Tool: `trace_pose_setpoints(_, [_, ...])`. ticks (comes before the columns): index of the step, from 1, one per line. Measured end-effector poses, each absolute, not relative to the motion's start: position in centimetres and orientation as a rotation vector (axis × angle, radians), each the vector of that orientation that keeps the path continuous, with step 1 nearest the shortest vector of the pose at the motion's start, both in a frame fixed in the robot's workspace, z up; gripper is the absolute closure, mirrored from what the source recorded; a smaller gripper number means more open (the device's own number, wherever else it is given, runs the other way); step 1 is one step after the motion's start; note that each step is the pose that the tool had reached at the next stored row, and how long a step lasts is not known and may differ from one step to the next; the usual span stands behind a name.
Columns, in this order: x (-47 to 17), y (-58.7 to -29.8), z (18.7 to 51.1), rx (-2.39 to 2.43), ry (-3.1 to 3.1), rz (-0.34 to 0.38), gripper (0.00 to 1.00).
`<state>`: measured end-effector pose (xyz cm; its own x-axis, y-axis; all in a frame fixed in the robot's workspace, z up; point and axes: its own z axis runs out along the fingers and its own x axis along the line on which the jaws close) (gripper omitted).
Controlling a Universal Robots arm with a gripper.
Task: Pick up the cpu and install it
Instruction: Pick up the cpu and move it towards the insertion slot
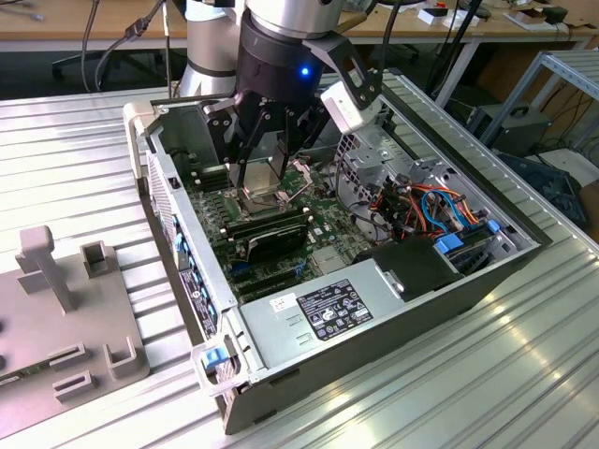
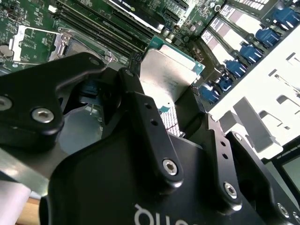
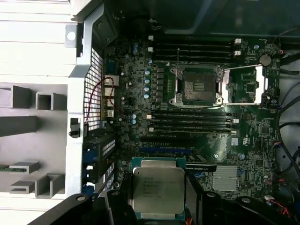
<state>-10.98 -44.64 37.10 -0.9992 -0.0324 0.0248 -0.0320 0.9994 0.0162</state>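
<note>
Arm stands over the far side of the open case and reaches near-vertical into it, wrist down, blue LED lit on its side. Gripper sits low over the board, pinching the cpu: black fingers pressed on two opposite edges, plain in both wrist views. Cpu's off the board, held in the air, not seated. In the first wrist view the socket is bare, its frame flipped open to one side. In that view the cpu hangs apart from the socket, w/ the RAM slots between the two. Writing: etched print on the cpu's silver face, too small to read. Black label w/ print and marks on the PSU at the case's near corner, not legible either. White lettering on the gripper body in the second wrist view, cut off. Orientation: cpu's square, so no long axis. Silver face turned toward the wrist, underside toward the board, edges approx. parallel w/ the socket's edges. Case lies on its side on the ribbed table, grey fixture beside it at the exterior view's left.
</note>
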Motion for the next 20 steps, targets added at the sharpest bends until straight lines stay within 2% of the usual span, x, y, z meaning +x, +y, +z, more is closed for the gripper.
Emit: trace_pose_setpoints(20, [-9.2, -44.6, 37.0, 0.05, -3.116, -0.025, 0.45])
